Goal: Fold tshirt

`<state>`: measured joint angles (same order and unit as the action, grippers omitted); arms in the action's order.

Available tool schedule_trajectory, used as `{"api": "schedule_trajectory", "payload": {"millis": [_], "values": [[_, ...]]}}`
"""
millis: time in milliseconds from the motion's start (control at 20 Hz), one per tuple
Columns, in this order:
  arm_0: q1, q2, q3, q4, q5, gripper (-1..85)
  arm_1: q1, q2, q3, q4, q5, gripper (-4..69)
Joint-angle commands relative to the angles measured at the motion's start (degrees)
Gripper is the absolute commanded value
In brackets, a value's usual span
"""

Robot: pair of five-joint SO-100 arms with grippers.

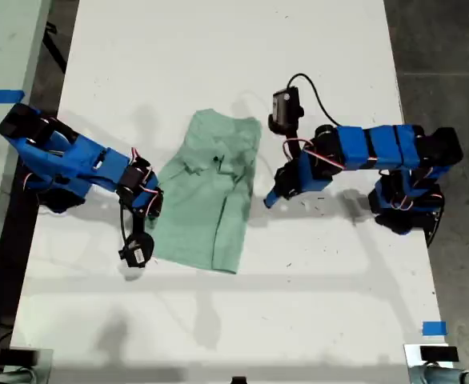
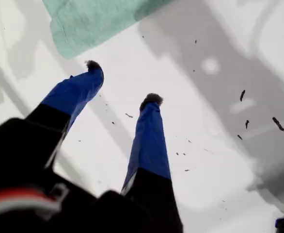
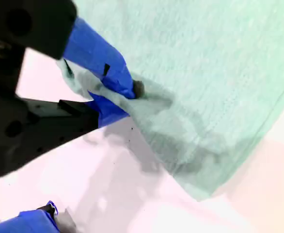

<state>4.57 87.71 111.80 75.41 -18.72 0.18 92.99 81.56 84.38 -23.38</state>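
Blue fingers (image 3: pixel 118 82) of my second gripper (image 3: pixel 114 96) pinch the tshirt (image 3: pixel 205 73) edge.
Only the first wrist view shows my first gripper (image 2: pixel 122 82) spread wide over bare tabletop (image 2: pixel 205 145), beside the tshirt.

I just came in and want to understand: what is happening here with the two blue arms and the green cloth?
Two arms work on a pale mint-green cloth t-shirt, lying rumpled on the white table. My second gripper, at the exterior view's left, pinches the shirt's edge. My first gripper, at the exterior view's right, is open and empty beside the shirt.
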Motion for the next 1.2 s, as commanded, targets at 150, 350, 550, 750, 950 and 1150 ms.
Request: {"api": "schedule_trajectory", "payload": {"millis": [150, 350, 550, 750, 950, 1150], "values": [[1.14, -6.59, -21.01, 4.39, 1.76, 0.0, -1.76, 5.54, 0.0, -1.76, 1.49, 19.9], [0.44, -25.05, -40.34, 6.5, 7.03, 0.0, -2.64, 5.63, 0.26, -2.55, 2.37, 19.8], [-2.46, -29.44, -42.19, 4.83, 9.58, 12.9, -4.04, 5.71, 0.62, -3.25, 3.87, 19.6], [-4.04, -28.04, -47.99, 5.27, 13.54, 32.9, -5.01, 5.71, 1.23, -4.66, 4.75, 19.4], [-4.04, -21.88, -50.45, 13.62, 12.92, 33.5, -5.1, 5.71, 1.23, -5.19, 4.92, 19.2], [0.09, -1.41, -31.82, 9.05, 9.32, 29.7, -6.33, 5.54, 2.55, -5.89, 6.42, 19.4]]}}
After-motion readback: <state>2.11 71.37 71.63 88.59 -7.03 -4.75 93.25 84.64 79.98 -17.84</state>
